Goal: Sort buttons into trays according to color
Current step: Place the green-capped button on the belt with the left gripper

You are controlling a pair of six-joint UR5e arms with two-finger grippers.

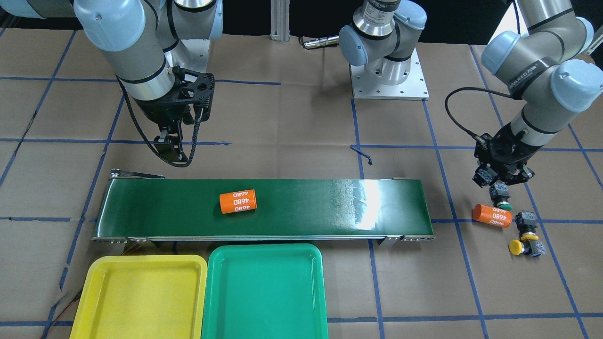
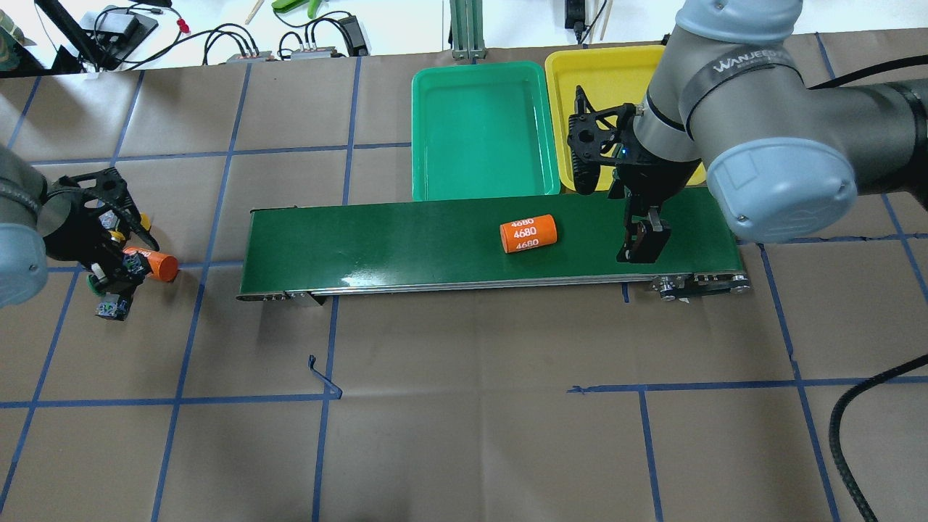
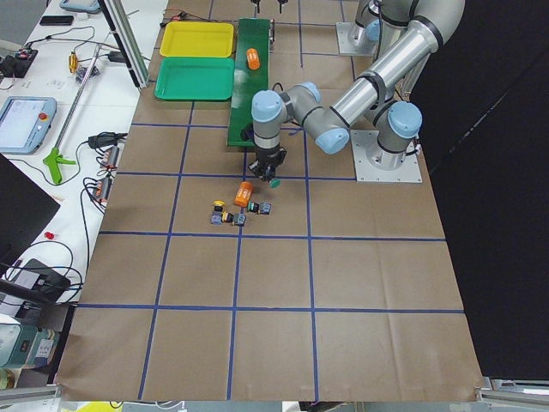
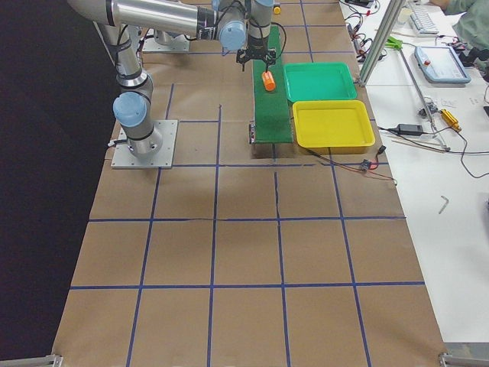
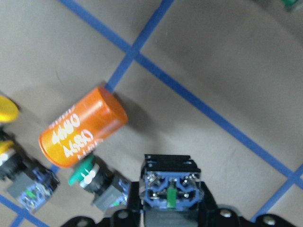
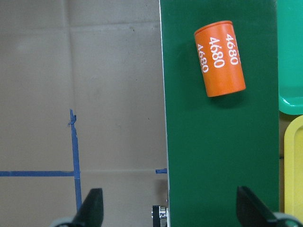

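Note:
My left gripper is shut on a green button, gripping its black-and-blue body; its cap is hidden in the left wrist view. Another green button lies on the paper against an orange 4680 cylinder. Two yellow buttons lie close together just beyond it. My right gripper is open and empty over the other end of the conveyor belt; its fingers stand wide apart. The yellow tray and the green tray are side by side, both empty.
A second orange 4680 cylinder lies on the belt, also in the right wrist view. The trays border the belt's far side. Blue tape lines grid the brown paper. A loose bit of tape curls up from the paper.

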